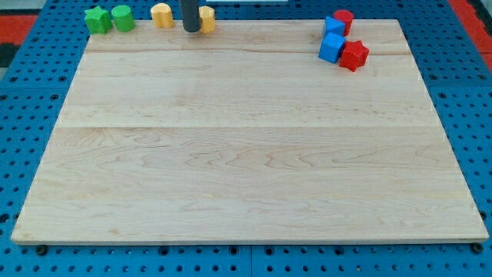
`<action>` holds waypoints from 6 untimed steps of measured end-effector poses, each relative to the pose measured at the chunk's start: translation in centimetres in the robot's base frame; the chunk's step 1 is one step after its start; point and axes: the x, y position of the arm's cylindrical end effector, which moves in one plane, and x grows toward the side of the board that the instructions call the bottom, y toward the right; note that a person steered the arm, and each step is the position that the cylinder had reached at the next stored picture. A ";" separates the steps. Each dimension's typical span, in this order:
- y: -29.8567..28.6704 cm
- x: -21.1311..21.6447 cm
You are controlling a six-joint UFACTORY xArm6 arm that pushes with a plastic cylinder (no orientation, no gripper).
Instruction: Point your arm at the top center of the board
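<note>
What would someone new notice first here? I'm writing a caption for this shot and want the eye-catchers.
The big pale wooden board fills the view, with every block crowded along its top edge. At the top left sit two green blocks and two yellow blocks, with my tip between the yellow ones. At the top right, two blue blocks and two red blocks huddle together.

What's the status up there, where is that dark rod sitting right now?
My tip at the board's top edge, left of center. Yellow blocks flank it: one left, one right. Top center itself free of blocks.
</note>
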 end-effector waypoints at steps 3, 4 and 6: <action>5.9 3.7; 10.2 1.6; 15.8 -1.6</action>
